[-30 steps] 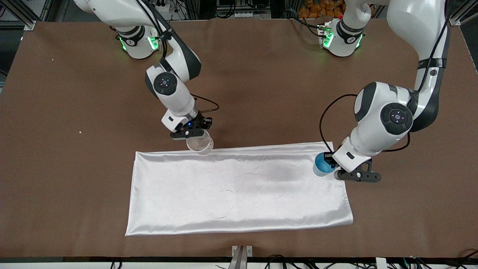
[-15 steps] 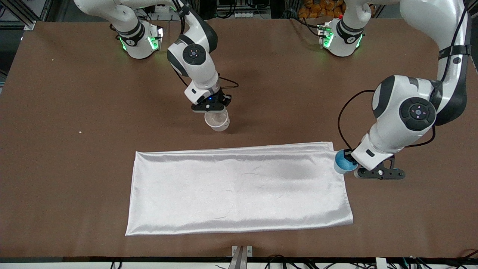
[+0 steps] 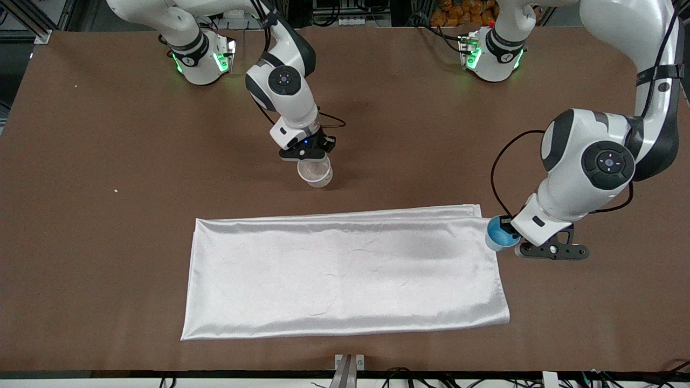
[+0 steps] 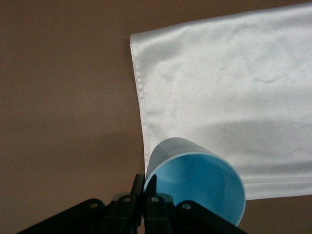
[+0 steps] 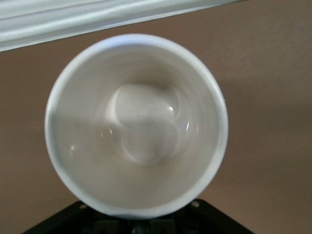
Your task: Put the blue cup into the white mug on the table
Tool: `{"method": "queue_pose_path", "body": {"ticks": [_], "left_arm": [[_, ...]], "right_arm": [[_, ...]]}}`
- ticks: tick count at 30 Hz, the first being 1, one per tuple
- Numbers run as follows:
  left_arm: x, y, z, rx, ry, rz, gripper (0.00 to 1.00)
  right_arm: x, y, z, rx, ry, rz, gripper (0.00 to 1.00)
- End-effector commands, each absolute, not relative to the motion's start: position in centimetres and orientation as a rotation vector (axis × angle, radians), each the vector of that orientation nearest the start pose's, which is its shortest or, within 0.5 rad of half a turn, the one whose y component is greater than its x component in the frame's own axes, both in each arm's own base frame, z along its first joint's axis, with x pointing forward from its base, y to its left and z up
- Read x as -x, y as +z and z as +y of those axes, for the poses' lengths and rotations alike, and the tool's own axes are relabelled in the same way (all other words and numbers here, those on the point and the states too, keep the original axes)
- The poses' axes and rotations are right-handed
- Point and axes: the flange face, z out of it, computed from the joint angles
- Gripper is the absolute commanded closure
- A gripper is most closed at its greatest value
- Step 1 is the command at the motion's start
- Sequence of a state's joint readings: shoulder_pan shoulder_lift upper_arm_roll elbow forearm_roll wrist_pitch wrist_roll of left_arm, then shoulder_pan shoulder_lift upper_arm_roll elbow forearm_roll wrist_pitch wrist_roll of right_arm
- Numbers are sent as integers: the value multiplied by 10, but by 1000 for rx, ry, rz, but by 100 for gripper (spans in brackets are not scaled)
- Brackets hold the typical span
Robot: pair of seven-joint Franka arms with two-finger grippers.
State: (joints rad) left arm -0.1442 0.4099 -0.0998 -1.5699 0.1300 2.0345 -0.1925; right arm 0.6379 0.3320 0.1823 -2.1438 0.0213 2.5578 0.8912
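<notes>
My left gripper (image 3: pixel 511 241) is shut on the rim of the blue cup (image 3: pixel 497 236) and holds it tilted over the edge of the white cloth toward the left arm's end of the table (image 3: pixel 97 253). In the left wrist view one finger (image 4: pixel 142 181) is outside the cup's (image 4: pixel 200 183) wall and the other inside. My right gripper (image 3: pixel 309 160) holds the white mug (image 3: pixel 315 173) upright, low over bare table farther from the front camera than the cloth. The mug (image 5: pixel 136 122) is empty in the right wrist view, and it hides the fingers and its handle.
A shiny white cloth (image 3: pixel 345 269) lies flat across the middle of the table; it also shows in the left wrist view (image 4: pixel 224 87) and the right wrist view (image 5: pixel 73 17). Both arm bases (image 3: pixel 202 54) stand at the table's back edge.
The right gripper carried the mug from the cloth's edge away from the front camera, then nearly stopped. The left gripper carried the blue cup off the cloth toward the left arm's end.
</notes>
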Motion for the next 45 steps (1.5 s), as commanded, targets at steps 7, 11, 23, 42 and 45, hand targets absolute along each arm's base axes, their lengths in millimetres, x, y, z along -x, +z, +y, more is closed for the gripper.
{"method": "queue_pose_path", "body": {"ticks": [7, 11, 23, 42, 45], "left_arm": [[-662, 419, -145, 3045, -114, 177, 100], [-663, 418, -142, 3043, -111, 182, 100], [-660, 423, -156, 3060, -124, 180, 100], [-638, 444, -226, 3126, -162, 148, 100], [-629, 449, -245, 3141, -157, 134, 100]], "right_arm": [[-375, 213, 447, 2984, -31, 222, 100], [-374, 199, 448, 2985, -49, 231, 100], [-384, 199, 448, 2969, -60, 456, 0], [-402, 295, 459, 3080, 17, 496, 0], [-412, 314, 456, 3108, 35, 480, 0]]}}
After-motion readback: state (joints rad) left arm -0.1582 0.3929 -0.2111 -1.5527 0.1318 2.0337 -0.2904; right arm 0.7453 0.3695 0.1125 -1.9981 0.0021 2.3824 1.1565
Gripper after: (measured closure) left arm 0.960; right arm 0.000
